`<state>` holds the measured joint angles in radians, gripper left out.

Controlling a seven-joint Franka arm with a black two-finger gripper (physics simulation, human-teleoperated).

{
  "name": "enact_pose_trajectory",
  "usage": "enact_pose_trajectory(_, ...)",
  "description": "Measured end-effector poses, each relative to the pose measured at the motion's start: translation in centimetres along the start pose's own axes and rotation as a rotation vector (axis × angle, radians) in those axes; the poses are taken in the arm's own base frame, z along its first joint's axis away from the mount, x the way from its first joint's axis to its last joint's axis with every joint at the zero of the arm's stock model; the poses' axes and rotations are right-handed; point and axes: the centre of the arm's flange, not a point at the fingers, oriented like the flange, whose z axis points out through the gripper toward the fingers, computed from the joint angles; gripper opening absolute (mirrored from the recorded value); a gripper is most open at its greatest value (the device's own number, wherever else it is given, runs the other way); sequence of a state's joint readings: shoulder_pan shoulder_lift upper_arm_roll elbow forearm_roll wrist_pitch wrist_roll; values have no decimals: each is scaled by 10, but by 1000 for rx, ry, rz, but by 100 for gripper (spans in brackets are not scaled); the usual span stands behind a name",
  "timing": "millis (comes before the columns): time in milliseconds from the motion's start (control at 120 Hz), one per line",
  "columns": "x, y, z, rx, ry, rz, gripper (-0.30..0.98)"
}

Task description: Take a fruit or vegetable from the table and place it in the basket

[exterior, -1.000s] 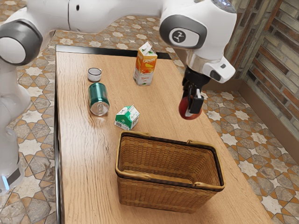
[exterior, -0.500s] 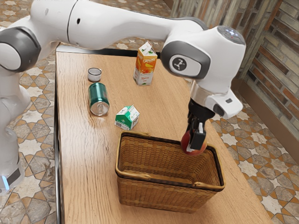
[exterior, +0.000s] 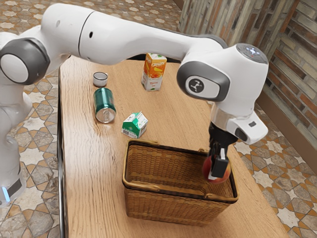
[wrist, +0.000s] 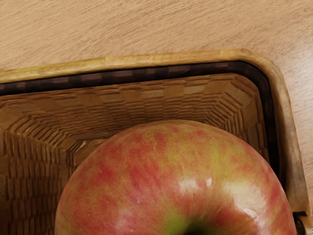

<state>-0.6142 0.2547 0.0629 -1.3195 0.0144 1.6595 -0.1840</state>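
Note:
My gripper [exterior: 218, 171] hangs pointing down at the exterior view's right end of the wicker basket [exterior: 163, 204], shut on a red apple [exterior: 208, 171]. The black fingers hide part of the fruit. In the wrist view the red and yellow-green apple [wrist: 166, 171] looms large at the lower edge, with the woven inside of the basket [wrist: 117, 105] behind it. The apple is over the basket's opening, near its end wall; how far it stands above the floor of the basket I cannot tell.
On the table [exterior: 84, 168], a green milk carton [exterior: 134, 125] stands near the basket. Beyond it are a teal can [exterior: 104, 105], a small white cup [exterior: 100, 79] and an orange juice carton [exterior: 154, 72]. Handles lie along the basket's rim.
From above the table behind the basket, my hand has come toward the camera and lower, carrying the apple over the basket's opening. The basket and the other items have stayed put.

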Motion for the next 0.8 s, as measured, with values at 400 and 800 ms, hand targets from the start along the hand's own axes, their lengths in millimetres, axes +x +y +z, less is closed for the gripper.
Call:
enact_pose_trajectory(400,-31,-17,-14,-1,-6,-18,29)
enact_pose_trajectory(800,-47,-38,2,-9,-47,-50,47)
